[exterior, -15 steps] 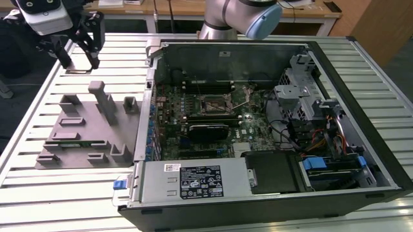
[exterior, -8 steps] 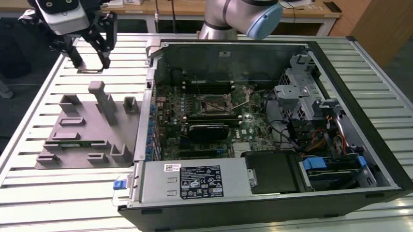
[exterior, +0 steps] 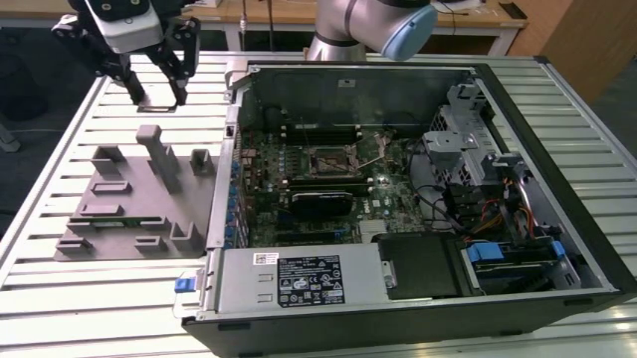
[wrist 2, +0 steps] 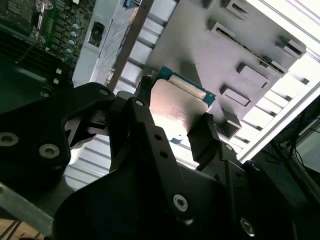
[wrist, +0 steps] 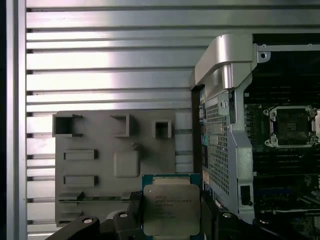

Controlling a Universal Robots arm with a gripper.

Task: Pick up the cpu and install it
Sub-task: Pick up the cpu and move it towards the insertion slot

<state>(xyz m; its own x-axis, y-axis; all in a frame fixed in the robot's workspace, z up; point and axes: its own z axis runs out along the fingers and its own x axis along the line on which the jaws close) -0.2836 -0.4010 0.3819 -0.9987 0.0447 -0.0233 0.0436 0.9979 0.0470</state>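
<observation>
My gripper [exterior: 157, 97] hangs above the slatted table, beyond the far end of the grey fixture tray [exterior: 130, 201] and on the exterior view's left of the open computer case [exterior: 557, 186]. It is shut on the cpu [wrist: 171, 210], a flat square chip with a silvery top plate and a thin green border. In both wrist views the black fingers [wrist 2: 202, 135] press on two opposite edges of the cpu [wrist 2: 177, 102]. The silvery-framed motherboard socket [exterior: 329, 162] lies open inside the case, also in the first wrist view as the socket [wrist: 292, 127], well apart from the chip.
The fixture tray [wrist: 115, 165] carries upright posts and several shallow recesses beneath the gripper [wrist: 171, 205]. The case wall [wrist: 225, 125] rises between tray and motherboard. A power supply [exterior: 298, 280] and a drive cage [exterior: 468, 156] crowd the case interior.
</observation>
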